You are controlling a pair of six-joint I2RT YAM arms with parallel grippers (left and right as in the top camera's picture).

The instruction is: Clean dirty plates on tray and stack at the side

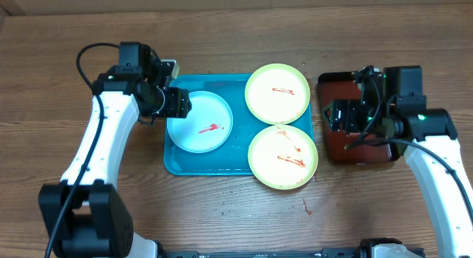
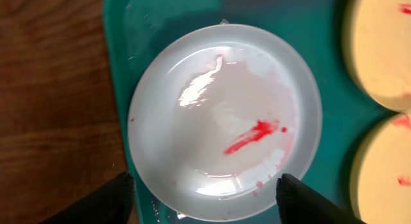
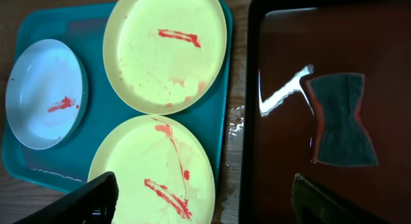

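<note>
No words, numbers or signs can be read anywhere — not on any thing in these three views.

A robotics lab; wood-grain table (image 1: 236,21) flanked by left arm (image 1: 96,140) and right arm (image 1: 436,169).

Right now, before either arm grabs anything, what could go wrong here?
1. The far yellow plate and near yellow plate both overhang the blue tray rim; pressing down to wipe could tip one off.
2. The white plate lies flat under the open left gripper; its low rim may slip when pinched.
3. A sauce spot already marks the table; lifting streaked plates may drip more.
</note>
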